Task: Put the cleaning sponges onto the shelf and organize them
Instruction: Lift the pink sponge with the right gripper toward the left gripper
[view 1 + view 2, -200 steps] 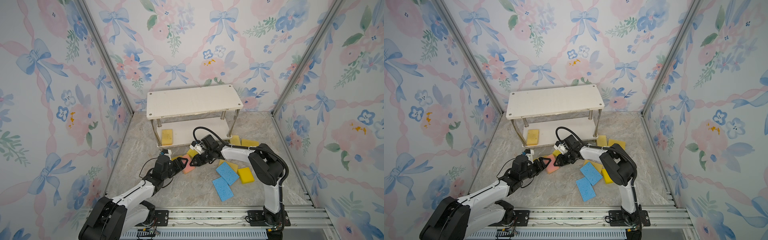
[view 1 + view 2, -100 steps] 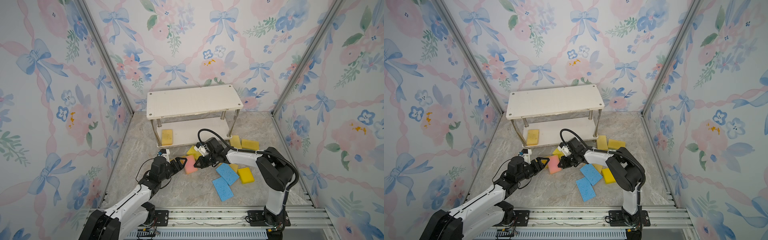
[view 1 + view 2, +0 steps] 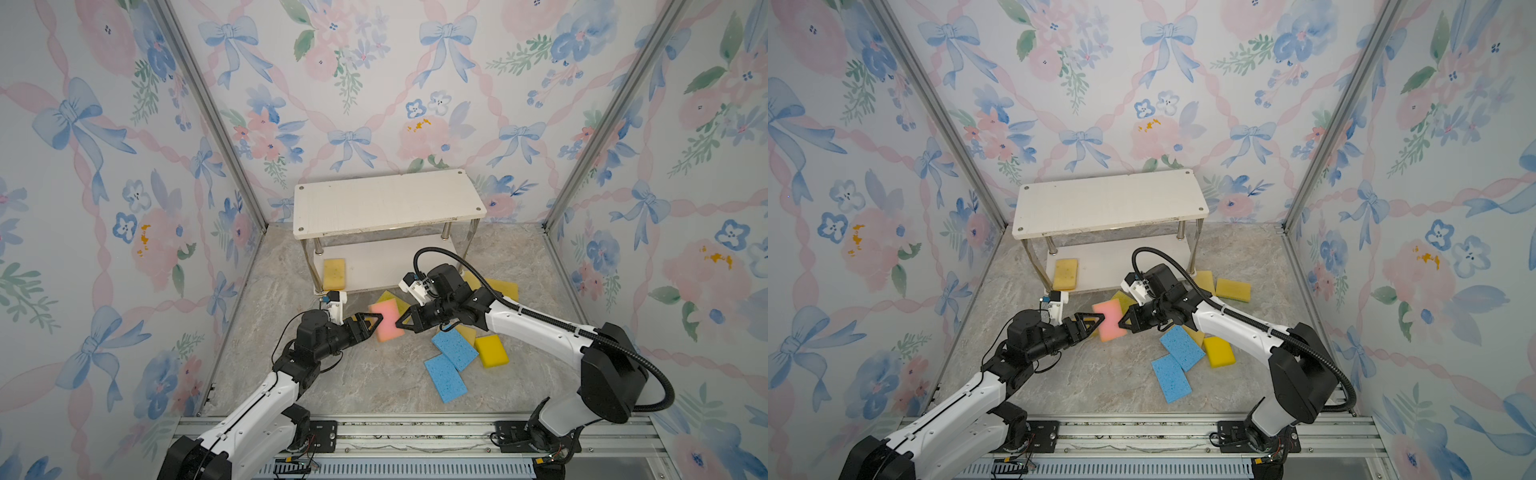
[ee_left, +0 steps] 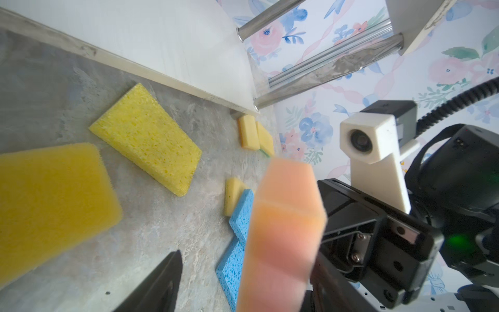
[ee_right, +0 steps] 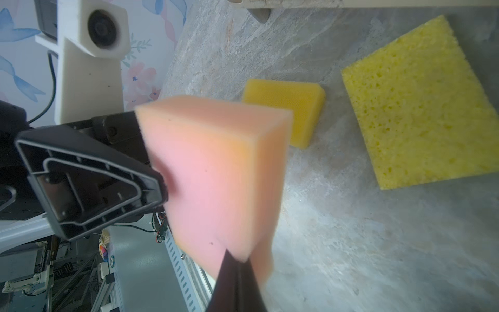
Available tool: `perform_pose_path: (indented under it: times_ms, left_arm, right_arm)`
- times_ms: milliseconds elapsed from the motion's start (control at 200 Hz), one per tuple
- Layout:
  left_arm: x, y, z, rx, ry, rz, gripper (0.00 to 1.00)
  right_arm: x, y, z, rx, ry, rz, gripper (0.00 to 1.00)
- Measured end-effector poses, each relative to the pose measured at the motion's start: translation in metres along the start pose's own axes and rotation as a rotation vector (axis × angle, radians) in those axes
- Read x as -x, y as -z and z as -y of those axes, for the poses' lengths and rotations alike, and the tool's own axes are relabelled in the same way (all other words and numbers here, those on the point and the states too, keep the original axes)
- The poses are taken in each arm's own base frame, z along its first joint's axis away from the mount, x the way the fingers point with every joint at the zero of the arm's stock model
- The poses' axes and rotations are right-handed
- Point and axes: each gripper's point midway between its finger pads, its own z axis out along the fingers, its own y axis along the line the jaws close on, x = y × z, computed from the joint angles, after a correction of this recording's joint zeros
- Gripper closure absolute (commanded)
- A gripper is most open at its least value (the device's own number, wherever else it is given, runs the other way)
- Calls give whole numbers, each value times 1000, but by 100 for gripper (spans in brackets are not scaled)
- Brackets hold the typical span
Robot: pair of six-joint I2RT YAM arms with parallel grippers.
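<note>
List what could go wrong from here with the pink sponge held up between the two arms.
1. The right end effector is shut on only one edge of the pink rectangular foam sponge, and soft foam may slip out.
2. The left end effector stands open around the opposite edge. If the right one lets go first, the sponge would likely drop to the grey marbled floor.
3. The two end effectors sit very close, so any further approach risks a knock.
</note>
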Motion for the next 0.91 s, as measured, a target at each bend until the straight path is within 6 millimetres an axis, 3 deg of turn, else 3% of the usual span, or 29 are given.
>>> perform_pose_path:
  times_ms: [125,270,320,405,520,575,905]
  left_arm:
    - [-1,-3,13,-46,-4,-12,42]
    - [3,-2,22,-79,-10,-1,79]
    - [4,-2,24,-84,-10,4,85]
    - [5,-2,25,-90,-10,8,89]
    - [6,-4,23,-84,-6,12,90]
    - [6,-5,22,-79,-4,9,90]
    - [13,-8,28,-90,22,17,91]
  right_arm:
    - [-8,-1,-6,8,0,-33,98]
    - [-11,-1,-6,3,-13,-48,94]
    - [-11,-1,-6,3,-17,-48,89]
    - [-10,0,-7,4,-35,-44,79]
    - [-7,1,-9,12,-62,-27,54]
    - [-7,5,-11,14,-70,-9,48]
    - [-20,27,-17,56,-162,80,41]
